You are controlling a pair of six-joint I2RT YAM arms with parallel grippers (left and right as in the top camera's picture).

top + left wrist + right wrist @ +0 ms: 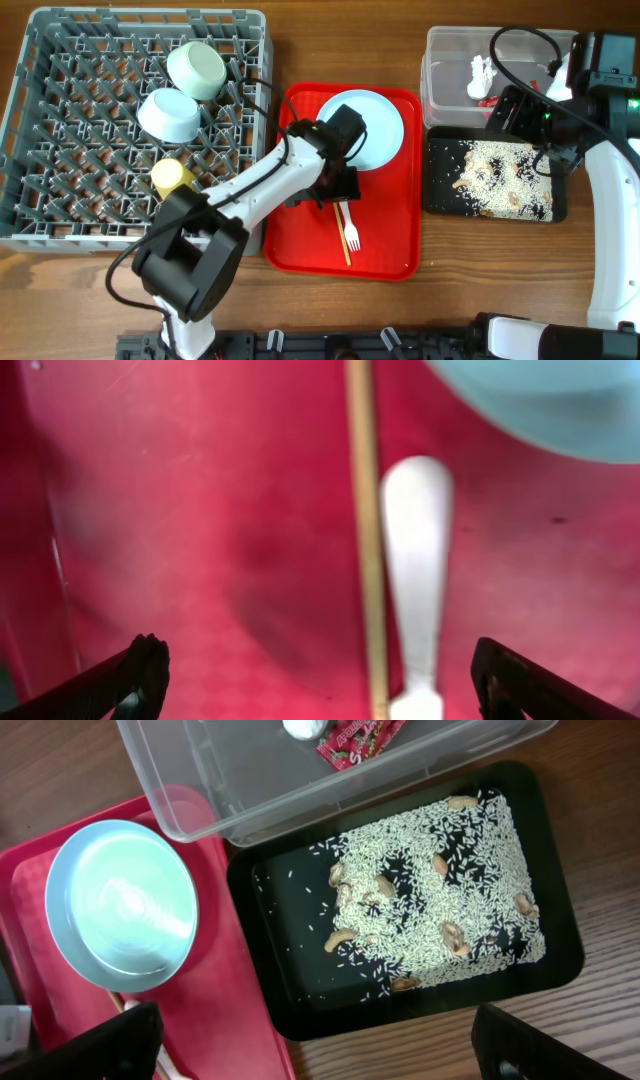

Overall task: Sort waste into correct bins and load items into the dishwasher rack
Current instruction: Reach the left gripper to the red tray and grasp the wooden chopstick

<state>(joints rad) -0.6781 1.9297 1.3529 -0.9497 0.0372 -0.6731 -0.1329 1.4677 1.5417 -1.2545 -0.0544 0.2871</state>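
- The left tool (325, 678) is hanging low over the red tray (180, 510), its jaws gaping wide and gripping nothing.
- Below the gap between its fingertips, the fork (415, 560) and the chopstick (365, 510) are lying side by side on the red tray. In the wrist view the chopstick is just left of the fork's handle.
- The plate (378, 122) is sitting at the far end of the same tray, partly hidden by the left arm.
- The right tool (320, 1045) is hovering above the black tray (560, 960) and tub (200, 780), its jaws also spread wide and empty.
- Rice (440, 890) mixed with a few brownish bits is covering much of the black tray.
- The tub is standing just beyond the black tray and is holding the wrapper (360, 738) and the scrap (305, 728).
- The rack (60, 220) is resting on the tabletop (500, 290) left of the red tray.
- The rack is carrying a bowl (196, 70), a second bowl (170, 114) and the cup (170, 177) among its pegs.
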